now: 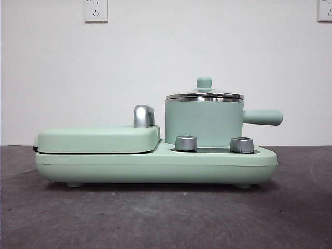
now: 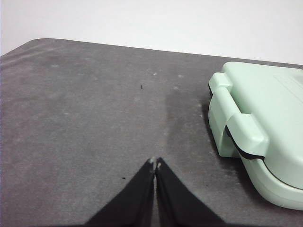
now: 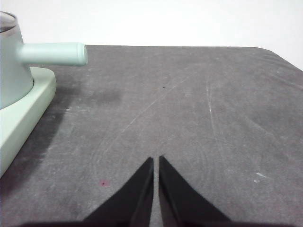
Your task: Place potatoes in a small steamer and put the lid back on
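The small steamer [image 1: 203,123], a mint-green pot with a steel rim, stands on the right half of a mint-green cooker base [image 1: 155,165]; its stubby handle [image 1: 262,117] points right. The lid [image 1: 204,95] with its green knob sits on the pot. The potatoes are out of view. In the right wrist view the pot [image 3: 10,66] and its handle [image 3: 53,53] show at the edge; my right gripper [image 3: 156,159] is shut and empty over bare table beside it. My left gripper [image 2: 155,161] is shut and empty over the table, apart from the cooker.
The flat hinged griddle cover [image 1: 98,139] lies closed on the base's left half, with a chrome latch [image 1: 143,115] behind it; it also shows in the left wrist view [image 2: 265,127]. Two steel dials [image 1: 186,143] [image 1: 241,144] stand on the base front. Dark grey table [image 1: 155,218], white wall behind.
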